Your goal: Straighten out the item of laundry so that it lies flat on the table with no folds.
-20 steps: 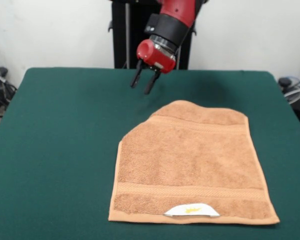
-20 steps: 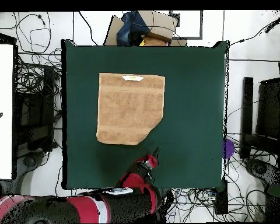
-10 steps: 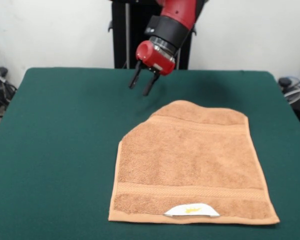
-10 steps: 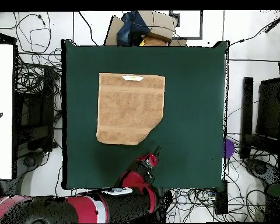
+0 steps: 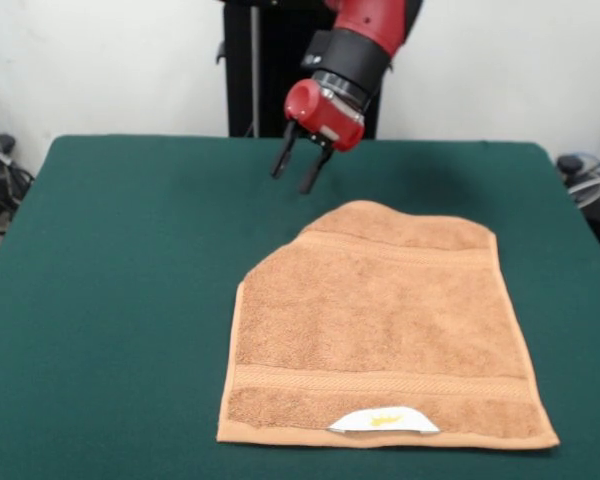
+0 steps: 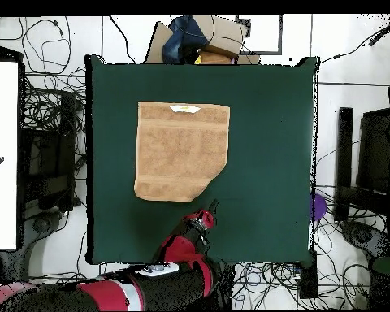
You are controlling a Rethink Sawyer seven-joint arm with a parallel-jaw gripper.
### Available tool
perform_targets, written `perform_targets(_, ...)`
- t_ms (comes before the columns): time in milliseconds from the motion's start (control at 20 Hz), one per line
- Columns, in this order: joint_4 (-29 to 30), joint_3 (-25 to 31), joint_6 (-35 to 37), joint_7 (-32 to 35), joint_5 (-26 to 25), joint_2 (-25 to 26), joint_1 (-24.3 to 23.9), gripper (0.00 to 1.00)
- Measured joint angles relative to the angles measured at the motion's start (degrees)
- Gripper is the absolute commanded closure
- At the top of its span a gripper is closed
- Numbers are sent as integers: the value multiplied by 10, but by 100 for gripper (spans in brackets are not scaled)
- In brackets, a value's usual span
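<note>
Looking across the table (image 5: 120, 260), I note that the arm (image 5: 365, 30) is cut off at the top edge of the front view, so only its red and black lower section shows. In the overhead view the gripper's tips can be made out, dark against the green top. One corner of the towel (image 5: 380, 320) is missing from its outline: in the front view the upper left corner is cut off along a slant, apparently folded under, and what lies beneath cannot be seen.

The towel lies right of centre in the lower half of the front view, its white label (image 5: 383, 421) at the bottom edge. The gripper (image 5: 297, 167) hangs above and to the left of the towel's upper edge, near the slanted corner but apart from it, over bare green felt.

The arm comes down from the top of the frame, tilted towards the lower left. The two dark fingers (image 5: 281, 158) stand spread, with nothing between them.
</note>
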Motion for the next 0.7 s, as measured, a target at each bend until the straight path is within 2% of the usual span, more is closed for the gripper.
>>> perform_targets(700,0,17,-25,0,0,-17,-7,0)
